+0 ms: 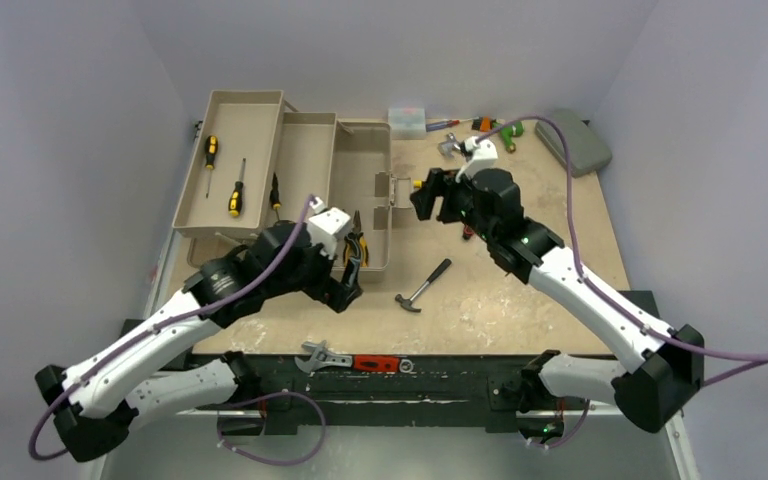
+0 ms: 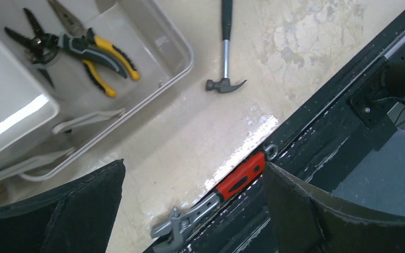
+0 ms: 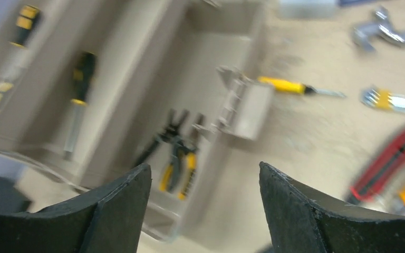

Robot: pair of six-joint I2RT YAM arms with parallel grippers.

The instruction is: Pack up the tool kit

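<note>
Your long beige-tan plastic toolbox (image 1: 305, 150) lies folded open on the scuffed, white-stained pale counter (image 1: 530, 290) (lavender-grey walls (image 1: 70, 150) rise behind it). Your left pincer (image 2: 192, 174) gapes wide and empty off its near corner. Your right pincer (image 3: 204, 171) is spread, empty, just right of it.

Blurred, clipped & hidden bits
R wrist view smeared all over; red-handled tool (image 3: 387, 158) at R edge can't be ID'd. Top view: left arm (image 1: 260, 270) covers toolbox (image 1: 360, 170) near corner & part of pliers (image 1: 358, 248); small tools at back edge (image 1: 485, 128) too small to tell. L wrist view: hammer (image 2: 225, 58) handle cut at top, wrench (image 2: 227, 187) head runs off bottom.
</note>
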